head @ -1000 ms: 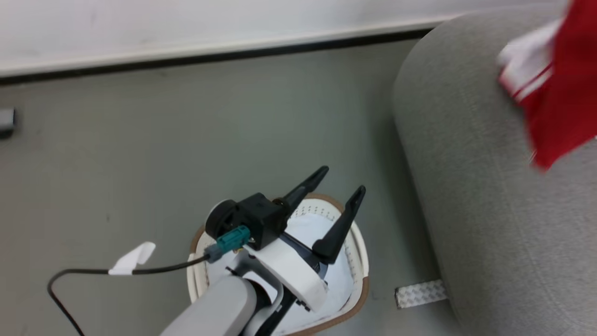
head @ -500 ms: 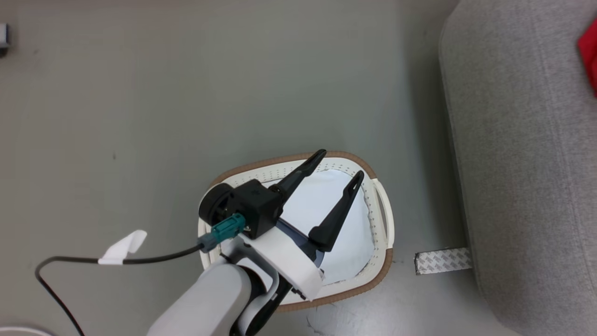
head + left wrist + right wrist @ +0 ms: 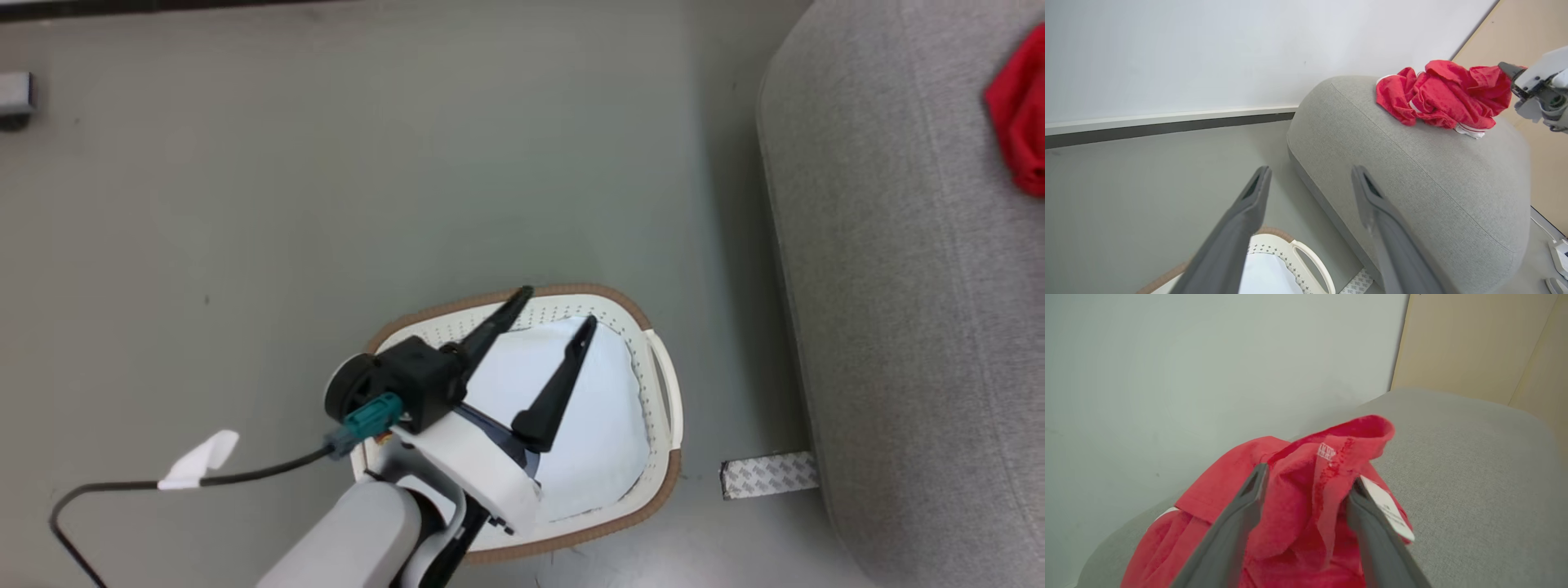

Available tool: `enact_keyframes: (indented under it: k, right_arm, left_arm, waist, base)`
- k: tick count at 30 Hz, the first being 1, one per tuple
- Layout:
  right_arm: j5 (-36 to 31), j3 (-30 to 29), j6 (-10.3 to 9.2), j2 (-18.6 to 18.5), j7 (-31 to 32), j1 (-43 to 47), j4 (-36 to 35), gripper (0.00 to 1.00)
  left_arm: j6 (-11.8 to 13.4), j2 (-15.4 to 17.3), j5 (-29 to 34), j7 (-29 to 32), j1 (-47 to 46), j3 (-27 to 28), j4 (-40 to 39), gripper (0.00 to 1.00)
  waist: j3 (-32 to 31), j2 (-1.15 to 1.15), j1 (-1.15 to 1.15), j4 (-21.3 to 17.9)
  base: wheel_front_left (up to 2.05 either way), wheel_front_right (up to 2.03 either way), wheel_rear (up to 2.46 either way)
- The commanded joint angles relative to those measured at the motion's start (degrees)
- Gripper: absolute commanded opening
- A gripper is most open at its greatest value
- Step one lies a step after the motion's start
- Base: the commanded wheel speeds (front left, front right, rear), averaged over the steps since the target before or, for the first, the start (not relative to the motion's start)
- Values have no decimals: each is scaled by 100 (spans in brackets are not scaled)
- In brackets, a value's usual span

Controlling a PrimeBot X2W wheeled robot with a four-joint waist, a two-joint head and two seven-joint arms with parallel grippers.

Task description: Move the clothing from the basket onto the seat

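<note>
Clothing (image 3: 1437, 94) bunched on seat (image 3: 1412, 171), lying between the spread fingers of right claw (image 3: 1308, 475), not clamped. Left claw (image 3: 556, 307) wide open, empty, over basket (image 3: 664, 384), well apart from the clothing; right arm nearer.

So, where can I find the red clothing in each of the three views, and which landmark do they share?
Head view: the clothing is at the right edge, upper part, on the seat.
Left wrist view: upper right, heaped on top of the seat.
Right wrist view: lower centre, between the fingers of the right hand.
Shared landmark: the grey seat under it.
</note>
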Motion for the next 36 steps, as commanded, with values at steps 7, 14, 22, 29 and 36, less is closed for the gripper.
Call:
enact_keyframes:
  k: [7,14,22,29,36]
  right_arm:
    - [308,769,-13,523,-214,742,151,100]
    - [1061,1975,-14,1029,-217,1985,-597,100]
    - [1829,3263,-13,1237,-218,3415,-1635,100]
    - [2344,4076,-13,1250,-211,4462,-2224,100]
    - [2637,4568,-13,1251,-210,5307,-2860,100]
  left_arm:
    - [218,24,-215,-449,297,342,196,100]
    - [482,84,-410,-948,792,747,442,100]
    - [873,122,-331,-1170,1723,1409,796,100]
    - [947,-109,105,-1170,2494,2135,938,100]
    - [638,-356,654,-1171,2945,2662,935,100]
  waist:
    - [-629,0,0,-180]
    - [-1345,0,0,-149]
    - [-2125,0,0,153]
    - [-2688,0,0,515]
    - [-2959,0,0,677]
  base:
    - [0,0,0]
    - [0,0,0]
    - [0,0,0]
    - [0,0,0]
    - [0,0,0]
